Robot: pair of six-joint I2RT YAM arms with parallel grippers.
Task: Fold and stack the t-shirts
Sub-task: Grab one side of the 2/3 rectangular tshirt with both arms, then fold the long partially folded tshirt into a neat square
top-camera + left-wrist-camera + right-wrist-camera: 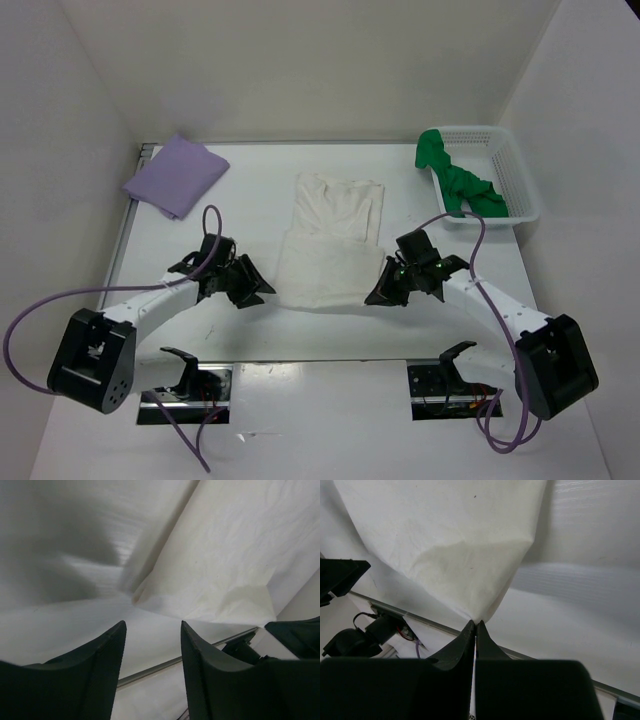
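The white t-shirt (330, 245) lies partly folded in the middle of the table, its near hem between the two arms. My right gripper (373, 296) is shut on the near right corner of the white t-shirt (445, 535), and the cloth hangs from its closed tips (476, 623). At the shirt's near left corner, my left gripper (262, 290) stands open with nothing between its fingers (152, 625), and the white t-shirt (225, 550) lies just beyond them. A folded lavender t-shirt (175, 177) rests at the far left. The green t-shirt (455, 180) hangs over the basket's edge.
A white mesh basket (520, 170) stands at the far right and holds the green shirt. The table's metal front rail (200, 653) runs just below both grippers. White walls enclose the back and sides.
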